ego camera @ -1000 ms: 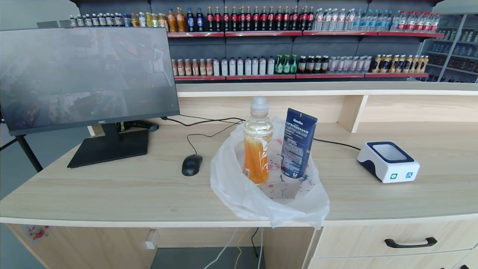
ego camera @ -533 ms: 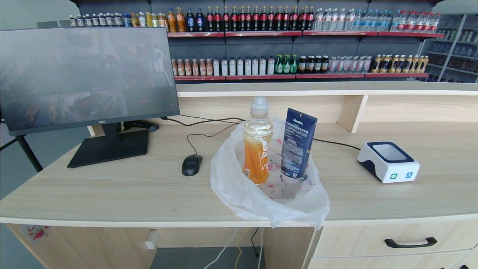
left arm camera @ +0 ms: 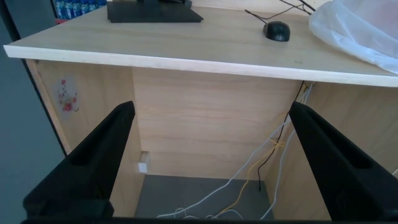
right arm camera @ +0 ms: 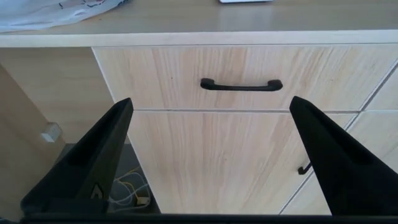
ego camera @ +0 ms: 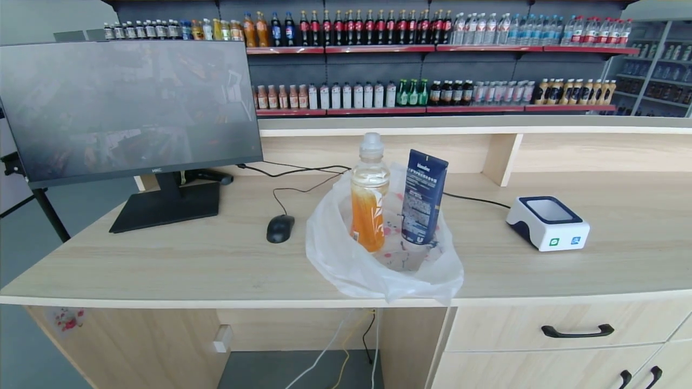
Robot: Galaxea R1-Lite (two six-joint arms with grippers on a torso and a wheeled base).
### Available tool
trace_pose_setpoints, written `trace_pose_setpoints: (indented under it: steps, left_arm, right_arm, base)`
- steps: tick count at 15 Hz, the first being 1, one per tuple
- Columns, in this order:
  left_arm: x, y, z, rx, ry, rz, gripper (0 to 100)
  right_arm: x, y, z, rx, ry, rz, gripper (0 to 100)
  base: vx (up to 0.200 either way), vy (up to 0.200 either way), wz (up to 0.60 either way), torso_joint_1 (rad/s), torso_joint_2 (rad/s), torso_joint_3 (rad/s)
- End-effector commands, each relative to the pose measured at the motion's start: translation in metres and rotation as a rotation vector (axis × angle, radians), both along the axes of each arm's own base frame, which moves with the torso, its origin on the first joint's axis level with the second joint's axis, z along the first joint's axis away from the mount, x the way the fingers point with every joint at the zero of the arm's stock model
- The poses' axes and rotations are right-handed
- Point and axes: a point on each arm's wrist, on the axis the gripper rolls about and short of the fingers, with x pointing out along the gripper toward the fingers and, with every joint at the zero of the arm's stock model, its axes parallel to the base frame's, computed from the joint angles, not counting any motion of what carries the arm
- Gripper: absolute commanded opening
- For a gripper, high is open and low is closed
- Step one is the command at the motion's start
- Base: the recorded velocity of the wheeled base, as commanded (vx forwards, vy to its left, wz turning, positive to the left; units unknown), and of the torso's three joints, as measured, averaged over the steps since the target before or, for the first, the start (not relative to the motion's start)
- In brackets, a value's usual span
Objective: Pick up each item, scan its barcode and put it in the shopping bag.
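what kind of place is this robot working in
Probably a shop checkout: a barcode scanner and a monitor sit on the wooden counter, a shopping bag holds a drink bottle and a pouch, and shelves of bottled drinks line the wall behind.

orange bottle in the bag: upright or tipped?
Upright. The orange bottle stands cap-up inside the shopping bag, beside the blue pouch, which is also standing.

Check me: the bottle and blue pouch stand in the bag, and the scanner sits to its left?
No: the head view shows the scanner to the right of the bag. The bottle and blue pouch do stand in it.
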Motion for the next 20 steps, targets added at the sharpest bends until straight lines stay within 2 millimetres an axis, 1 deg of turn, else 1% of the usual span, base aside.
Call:
trace_pose_setpoints:
  steps: [1,5,10,20]
  left_arm:
    - [-0.0001,0.0,0.0003,0.0,-0.001,0.002,100]
    - [-0.0001,0.0,0.0003,0.0,-0.001,0.002,100]
    - [-0.0001,0.0,0.0003,0.0,-0.001,0.0,100]
    - [-0.0001,0.0,0.0003,0.001,-0.001,0.002,100]
  right_arm:
    - [-0.0004,0.0004,-0.0001,0.0,-0.003,-0.029,100]
    - [-0.003,0.0003,-0.0005,0.022,-0.039,-0.032,100]
    - [-0.003,0.0003,-0.0005,0.037,-0.039,-0.033,100]
    - [-0.003,0.0003,-0.0005,0.03,-0.039,-0.032,100]
  base:
    - [-0.2,0.0,0.0,-0.012,0.01,0.012]
    - [-0.2,0.0,0.0,-0.001,0.0,0.005]
    - [0.0,0.0,0.0,0.0,0.0,0.0]
    - [0.0,-0.2,0.0,0.007,0.0,0.001]
